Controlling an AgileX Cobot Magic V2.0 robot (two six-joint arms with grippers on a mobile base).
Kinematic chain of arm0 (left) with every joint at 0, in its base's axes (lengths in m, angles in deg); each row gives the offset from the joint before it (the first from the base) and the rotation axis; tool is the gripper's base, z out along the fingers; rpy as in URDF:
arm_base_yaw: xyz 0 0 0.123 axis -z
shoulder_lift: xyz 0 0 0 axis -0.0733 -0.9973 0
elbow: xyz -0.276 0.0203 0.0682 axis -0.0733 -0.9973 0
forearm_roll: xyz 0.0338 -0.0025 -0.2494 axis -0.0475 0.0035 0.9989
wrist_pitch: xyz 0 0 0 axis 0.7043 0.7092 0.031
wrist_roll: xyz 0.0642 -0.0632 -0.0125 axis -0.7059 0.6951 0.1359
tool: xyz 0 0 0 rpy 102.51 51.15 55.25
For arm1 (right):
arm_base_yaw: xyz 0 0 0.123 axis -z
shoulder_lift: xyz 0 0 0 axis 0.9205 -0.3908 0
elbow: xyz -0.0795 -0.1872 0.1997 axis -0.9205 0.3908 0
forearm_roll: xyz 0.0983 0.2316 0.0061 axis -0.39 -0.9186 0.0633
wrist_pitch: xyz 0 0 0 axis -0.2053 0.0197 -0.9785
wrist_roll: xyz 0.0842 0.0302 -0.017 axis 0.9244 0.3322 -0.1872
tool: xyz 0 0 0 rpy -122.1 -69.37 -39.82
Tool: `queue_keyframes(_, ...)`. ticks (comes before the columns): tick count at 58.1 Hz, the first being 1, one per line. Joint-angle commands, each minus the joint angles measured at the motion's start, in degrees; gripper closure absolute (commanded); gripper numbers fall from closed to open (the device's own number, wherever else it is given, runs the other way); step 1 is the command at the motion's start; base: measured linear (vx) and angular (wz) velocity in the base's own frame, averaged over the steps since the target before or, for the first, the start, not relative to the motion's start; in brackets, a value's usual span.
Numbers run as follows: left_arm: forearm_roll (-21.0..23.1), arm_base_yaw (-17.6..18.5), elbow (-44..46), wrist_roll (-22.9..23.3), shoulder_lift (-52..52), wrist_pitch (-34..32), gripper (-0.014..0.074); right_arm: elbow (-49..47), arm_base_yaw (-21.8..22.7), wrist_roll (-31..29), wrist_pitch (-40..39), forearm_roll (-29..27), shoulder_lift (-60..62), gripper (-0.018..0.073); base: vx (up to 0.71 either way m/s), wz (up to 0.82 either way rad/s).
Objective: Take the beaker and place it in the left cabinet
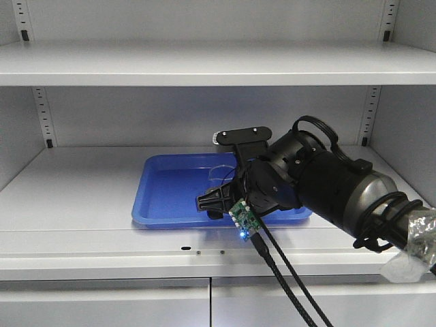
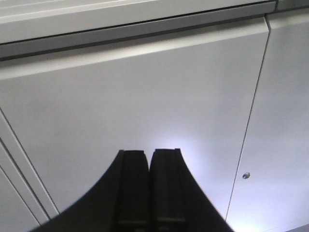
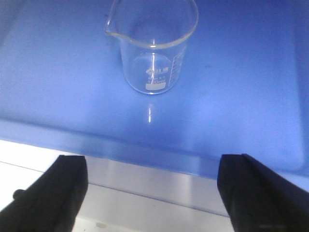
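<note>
Right claw [image 3: 152, 193] spread wide, left claw [image 2: 149, 183] pressed together, beaker [image 3: 153, 46] upright in blue tray [image 1: 170, 197], grey cabinet shelf [image 1: 75, 191]

Beaker [image 3: 153, 48] stands upright on the floor of a blue tray [image 3: 58, 87], far centre, pouring lip to the left (white printed marks face the camera). Right gripper [image 3: 153, 193] fingers [image 3: 48, 193] spread wide near the tray's near rim, clear of the glass.
</note>
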State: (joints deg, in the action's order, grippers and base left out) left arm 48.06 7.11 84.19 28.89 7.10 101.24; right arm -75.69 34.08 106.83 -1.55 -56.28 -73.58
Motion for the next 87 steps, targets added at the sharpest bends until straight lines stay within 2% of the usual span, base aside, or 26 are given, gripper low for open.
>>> queue_keyframes(1, 0.60, 0.32, 1.07, 0.07, 0.56, -4.68, 0.0603, -2.01, 0.26, -0.49, -2.74, 1.62, 3.46, -0.0033, 0.00, 0.00)
queue_keyframes(15, 0.60, 0.32, 1.07, 0.07, 0.56, -4.68, 0.0603, -1.96, 0.38, -0.49, -2.71, 2.19, 3.95, -0.0033, 0.00, 0.00)
queue_keyframes(21, 0.60, 0.32, 1.07, 0.07, 0.56, -4.68, 0.0603, -0.38, 0.38, -0.49, -2.54, 0.47, 5.83, -0.0033, 0.00, 0.00)
queue_keyframes(26, 0.60, 0.32, 1.07, 0.07, 0.56, -4.68, 0.0603, 4.65, 0.38, -0.49, -4.09, -1.21, 9.17, -0.0032, 0.00, 0.00)
queue_keyframes(38, 0.60, 0.32, 1.07, 0.07, 0.56, -4.68, 0.0603, 22.07, 0.80, -0.63, -6.52, 0.05, 22.33, 0.0003, 0.00, 0.00)
queue_keyframes(45, 0.60, 0.32, 1.07, 0.07, 0.56, -4.68, 0.0603, 31.36, 4.90, -1.83, -6.52, -2.17, 30.77, 0.0048, 0.00, 0.00)
queue_keyframes(52, 0.60, 0.32, 1.07, 0.07, 0.56, -4.68, 0.0603, 38.57, 11.42, -4.40, -6.52, -4.84, 40.43, 0.0095, 0.00, 0.00)
queue_keyframes(61, 0.60, 0.32, 1.07, 0.07, 0.56, -4.68, 0.0603, 46.35, 19.22, -7.46, -6.56, -5.07, 50.55, 0.0157, 0.00, 0.00)
queue_keyframes(73, 0.60, 0.32, 1.07, 0.07, 0.56, -4.68, 0.0603, 58.55, 27.12, -7.19, -9.10, -9.50, 62.46, 0.0230, 0.00, 0.00)
queue_keyframes(78, 0.60, 0.32, 1.07, 0.07, 0.56, -4.68, 0.0603, 62.54, 29.18, -7.19, -7.52, -10.06, 65.40, 0.0259, 0.00, 0.00)
queue_keyframes(83, 0.60, 0.32, 1.07, 0.07, 0.56, -4.68, 0.0603, 65.57, 29.24, -7.60, -4.64, -10.13, 69.01, 0.0297, 0.00, 0.00)
queue_keyframes(87, 0.60, 0.32, 1.07, 0.07, 0.56, -4.68, 0.0603, 67.62, 29.24, -7.80, -6.04, -11.93, 72.34, 0.0333, 0.00, 0.00)
